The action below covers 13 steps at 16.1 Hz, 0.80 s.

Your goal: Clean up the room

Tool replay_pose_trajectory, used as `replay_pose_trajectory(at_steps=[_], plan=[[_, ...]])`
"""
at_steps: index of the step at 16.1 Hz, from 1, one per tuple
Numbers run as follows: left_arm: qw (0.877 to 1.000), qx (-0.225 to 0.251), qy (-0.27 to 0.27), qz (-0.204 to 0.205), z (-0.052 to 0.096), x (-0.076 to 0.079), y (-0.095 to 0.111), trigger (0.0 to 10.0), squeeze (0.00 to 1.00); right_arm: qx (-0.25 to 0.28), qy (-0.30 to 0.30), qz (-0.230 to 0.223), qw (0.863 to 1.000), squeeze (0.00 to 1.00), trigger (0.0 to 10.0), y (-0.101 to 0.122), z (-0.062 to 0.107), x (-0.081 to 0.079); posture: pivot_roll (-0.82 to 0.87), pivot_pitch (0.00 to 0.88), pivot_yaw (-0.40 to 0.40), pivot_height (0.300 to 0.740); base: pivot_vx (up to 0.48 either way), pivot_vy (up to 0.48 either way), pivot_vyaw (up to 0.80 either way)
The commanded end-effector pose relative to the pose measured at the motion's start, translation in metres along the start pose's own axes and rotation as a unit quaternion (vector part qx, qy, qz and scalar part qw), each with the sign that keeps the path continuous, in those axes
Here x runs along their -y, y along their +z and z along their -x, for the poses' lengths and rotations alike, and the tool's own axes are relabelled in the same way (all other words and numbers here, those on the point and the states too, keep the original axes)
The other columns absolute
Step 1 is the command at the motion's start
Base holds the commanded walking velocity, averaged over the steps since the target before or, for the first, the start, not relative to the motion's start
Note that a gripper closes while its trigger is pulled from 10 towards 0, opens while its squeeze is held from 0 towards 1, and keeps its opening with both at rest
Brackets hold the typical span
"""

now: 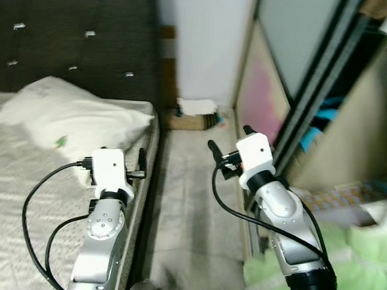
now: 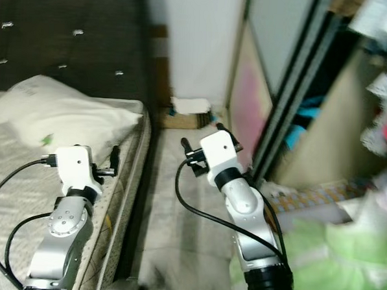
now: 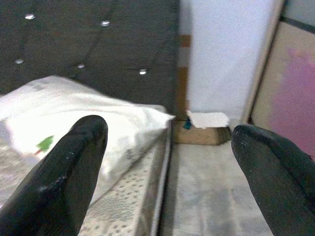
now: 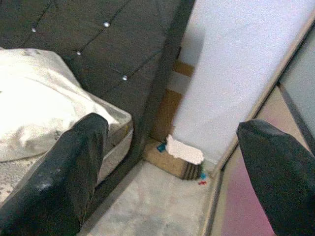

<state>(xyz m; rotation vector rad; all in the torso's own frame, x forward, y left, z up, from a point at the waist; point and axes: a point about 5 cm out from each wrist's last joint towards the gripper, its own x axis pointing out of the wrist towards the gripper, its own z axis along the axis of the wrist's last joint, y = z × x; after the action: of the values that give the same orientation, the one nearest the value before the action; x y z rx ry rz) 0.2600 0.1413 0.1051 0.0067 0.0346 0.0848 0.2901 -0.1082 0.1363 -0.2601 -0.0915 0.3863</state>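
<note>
I've got both grippers wide open and empty — left gripper [image 1: 141,160] over the bed [image 1: 22,194] edge, right gripper [image 1: 229,147] over the aisle. The box [image 1: 193,118] lies straight ahead at the aisle's far end, well off — right arm nearer

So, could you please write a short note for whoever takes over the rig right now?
Left gripper: open, holding nothing, raised over the bed's edge near the white pillow.
Right gripper: open, holding nothing, over the floor strip between bed and sliding wardrobe door.
Things: a flat cardboard box with something white on top lies at the far end of the strip, against the wall. Green and other items are piled by the open wardrobe, blurred.
Done: nothing picked up.
Left: probably the box and pile.
</note>
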Motion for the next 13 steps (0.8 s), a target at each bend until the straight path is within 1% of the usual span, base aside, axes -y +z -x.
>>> replay_pose_trajectory(at_steps=[1,3,7,13], plan=[[1.000,-0.003,0.012,-0.004,0.0009,-0.0049,-0.0021,10.0,0.00,0.014,0.005,-0.001,1.000,0.00,10.0,0.0064,-0.0023,-0.0024,0.04,0.000,-0.027,0.740,0.000,0.000,0.79],[1.000,-0.001,0.008,-0.006,0.0012,-0.0048,-0.0019,10.0,0.00,0.015,0.005,-0.001,1.000,0.00,10.0,0.0069,-0.0020,-0.0028,0.04,0.000,-0.030,0.740,0.000,0.000,0.79],[1.000,0.003,0.006,0.003,0.0031,-0.0067,-0.0002,10.0,0.00,0.014,0.008,-0.006,1.000,0.00,10.0,0.0054,-0.0024,-0.0053,0.05,0.000,-0.033,0.740,0.000,0.000,0.79],[1.000,0.008,0.016,0.003,0.0030,-0.0079,0.0013,10.0,0.00,0.016,0.006,-0.010,1.000,0.00,10.0,0.0068,-0.0046,-0.0048,0.05,0.000,-0.031,0.740,0.000,0.000,0.79]])
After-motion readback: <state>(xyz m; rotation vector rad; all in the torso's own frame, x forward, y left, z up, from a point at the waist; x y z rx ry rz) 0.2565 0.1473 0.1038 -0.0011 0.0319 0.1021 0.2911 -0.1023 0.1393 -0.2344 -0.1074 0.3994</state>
